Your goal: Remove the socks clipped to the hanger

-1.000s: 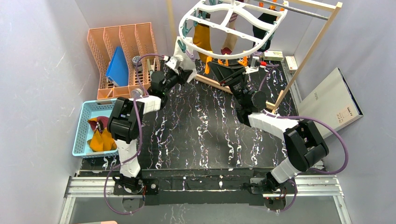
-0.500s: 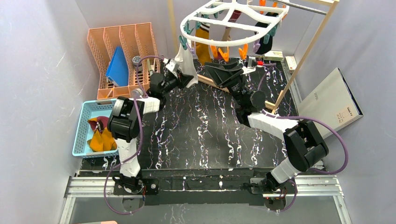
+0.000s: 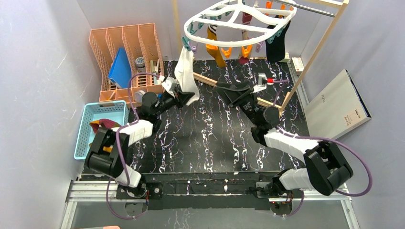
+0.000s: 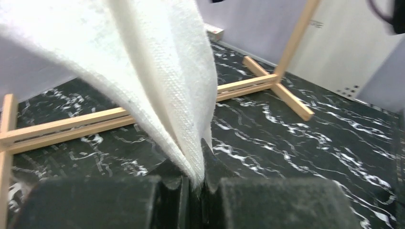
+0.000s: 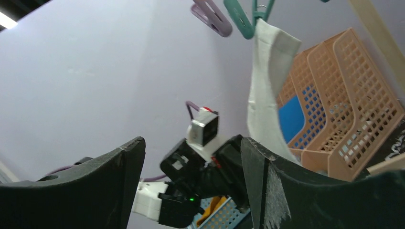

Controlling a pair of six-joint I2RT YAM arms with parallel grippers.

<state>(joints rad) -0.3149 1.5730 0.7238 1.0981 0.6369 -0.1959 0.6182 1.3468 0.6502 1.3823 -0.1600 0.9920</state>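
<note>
The white oval hanger hangs from the rod at the top. A grey-white sock is clipped by a teal clip at the ring's left edge and stretches down. My left gripper is shut on its lower end; the cloth runs up out of the closed jaws. My right gripper stands open and empty below the ring, facing the sock and the left wrist. A mustard sock, a black sock and a maroon one hang from the ring.
The wooden frame with its floor bars stands at the back. An orange rack is at the back left. A blue basket holding socks sits at the left. A white board leans at the right.
My right gripper has opened and dropped away from the hanger's rim. The hanger has swung up and back. My left gripper has pulled the grey-white sock's end nearer, stretching it.
</note>
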